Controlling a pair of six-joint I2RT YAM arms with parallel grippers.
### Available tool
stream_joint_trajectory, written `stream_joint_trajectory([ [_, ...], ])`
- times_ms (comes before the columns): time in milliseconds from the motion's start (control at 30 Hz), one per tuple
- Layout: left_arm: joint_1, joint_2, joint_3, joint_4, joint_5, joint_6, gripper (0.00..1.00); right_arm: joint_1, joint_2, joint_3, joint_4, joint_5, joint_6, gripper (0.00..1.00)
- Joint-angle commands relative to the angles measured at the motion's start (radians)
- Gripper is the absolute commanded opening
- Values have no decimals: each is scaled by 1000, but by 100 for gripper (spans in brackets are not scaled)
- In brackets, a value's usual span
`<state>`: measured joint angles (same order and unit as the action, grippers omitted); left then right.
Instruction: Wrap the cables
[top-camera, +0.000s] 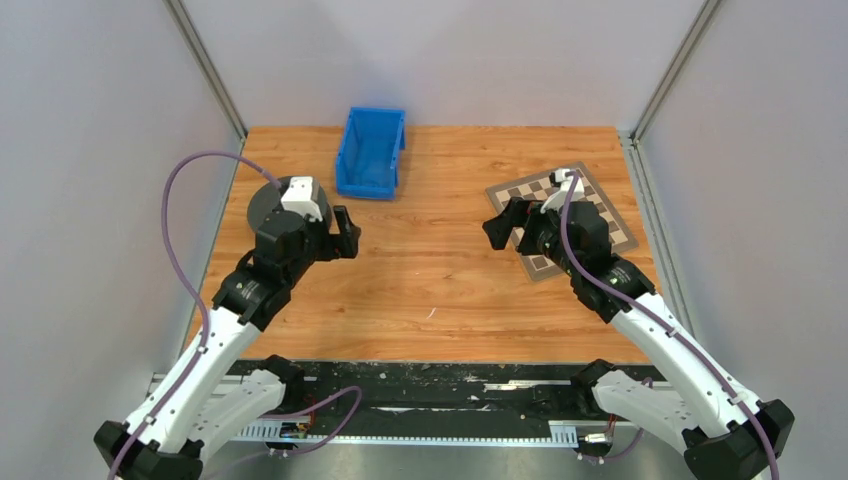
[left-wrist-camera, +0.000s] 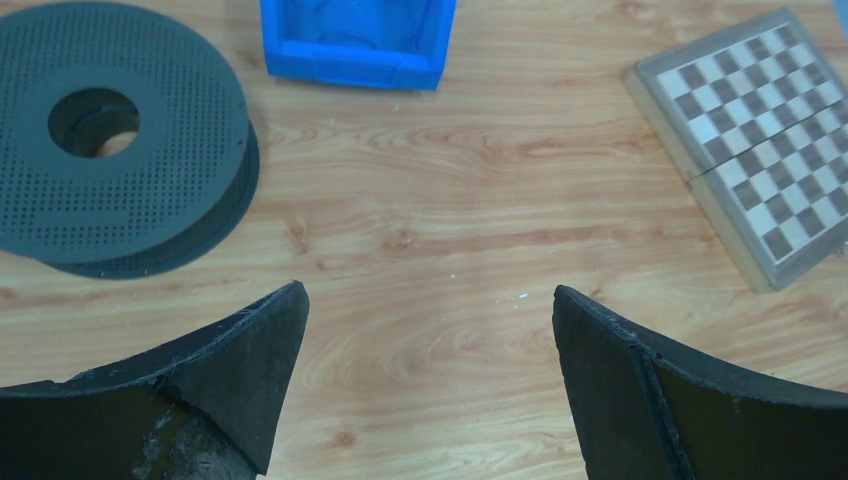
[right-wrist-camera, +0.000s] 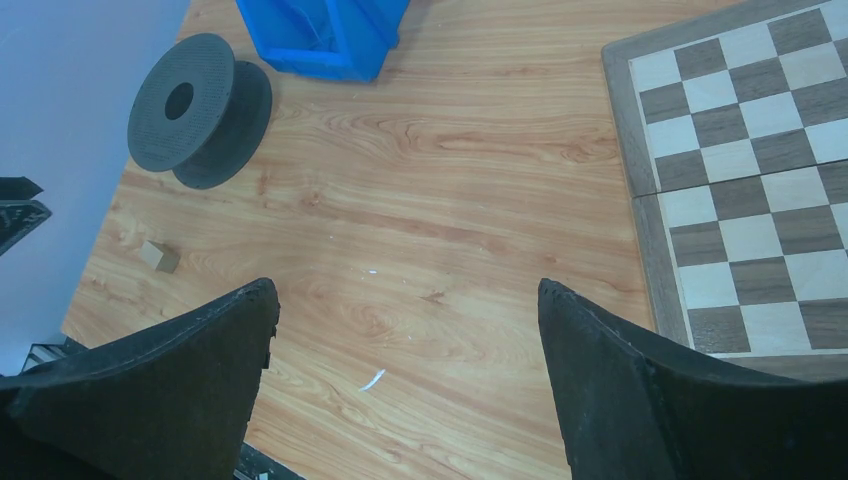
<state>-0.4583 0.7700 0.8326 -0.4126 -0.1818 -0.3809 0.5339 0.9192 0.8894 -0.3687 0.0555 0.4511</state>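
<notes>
My left gripper (top-camera: 345, 232) is open and empty, held above the bare wood to the right of the black spool (top-camera: 268, 200); its jaws stand wide apart in the left wrist view (left-wrist-camera: 428, 300). My right gripper (top-camera: 497, 228) is open and empty by the left edge of the chessboard (top-camera: 605, 215); its jaws stand wide apart in the right wrist view (right-wrist-camera: 407, 295). The thin grey-blue cable does not show clearly anywhere. Faint thin curved lines inside the blue bin (left-wrist-camera: 350, 40) may be the cable; I cannot tell.
The perforated spool (left-wrist-camera: 150, 130) lies at the far left, also in the right wrist view (right-wrist-camera: 195, 100). The blue bin (top-camera: 370, 150) stands at the back. The chessboard (left-wrist-camera: 760, 130) lies at the right. A small wooden block (right-wrist-camera: 158, 256) and a white scrap (right-wrist-camera: 372, 379) lie on the table.
</notes>
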Motion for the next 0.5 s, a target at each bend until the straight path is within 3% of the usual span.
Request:
stream_joint_trajectory([
  [0, 21, 81, 85, -69, -22, -53, 100, 3, -36, 16, 28, 15, -9, 100],
  [67, 110, 118, 99, -71, 105, -102, 99, 2, -53, -4, 39, 17, -25, 100],
  [100, 166, 133, 83, -40, 287, -137, 99, 3, -62, -14, 47, 18, -38, 100],
  [167, 415, 141, 9, 80, 547, -282, 96, 3, -76, -27, 62, 32, -57, 100],
  [233, 567, 149, -88, 223, 698, -449, 94, 3, -88, -30, 67, 43, -71, 100],
  [300, 654, 163, -154, 315, 733, -570, 92, 3, -100, -26, 68, 45, -73, 100],
  [467, 757, 205, -273, 428, 637, -655, 91, 3, -162, -31, 73, 35, -78, 100],
])
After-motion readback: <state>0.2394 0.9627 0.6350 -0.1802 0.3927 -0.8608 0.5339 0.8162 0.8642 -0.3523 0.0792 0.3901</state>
